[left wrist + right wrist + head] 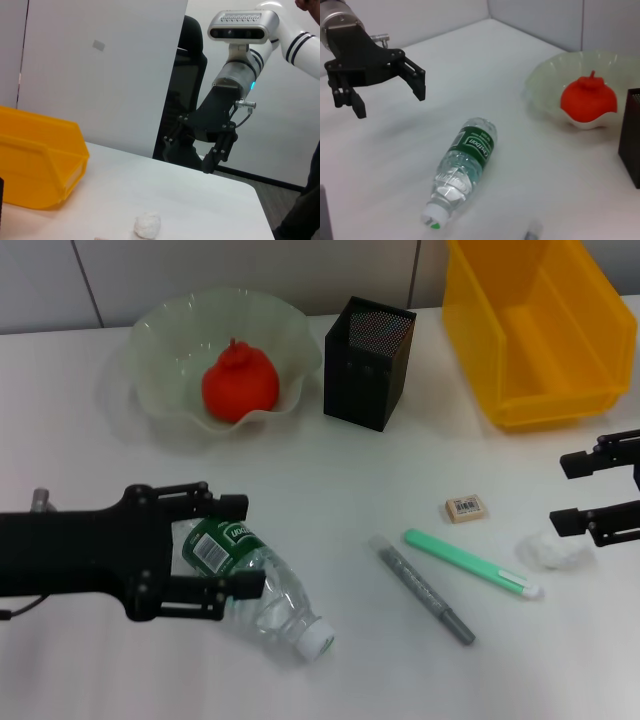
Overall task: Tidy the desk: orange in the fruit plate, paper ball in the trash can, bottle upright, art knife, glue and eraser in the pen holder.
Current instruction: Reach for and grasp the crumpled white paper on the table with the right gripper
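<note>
Hovering with its fingers spread above the green-labelled end of the bottle (255,580), the left pincer (232,545) appeared set on the bottle-righting step of the tidy-up. The right wrist view showed the pincer raised clear of the surface (330,470), so it held nothing; the bottle lay on its side, its white-and-green cap pointing toward the robot. By that reading the next move called for a descent to straddle the body, a firm close, then a tilt to stand it upright. The left forearm reached in low from the left edge of the head view.

The right pincer (612,493) hung spread and empty at the right edge, just above the paper ball (552,551), which still sat on the surface near the front of the trash can (545,330).

The orange (239,384) already rested in the fruit plate (150,350) at the back left. Beside the plate stood the pen holder (367,362); whether it held anything could not be told. The eraser (466,508) lay in the open, with a green-bodied pen-like tool (470,563) and a grey one (422,588) beside it, all yet to be put away.
</note>
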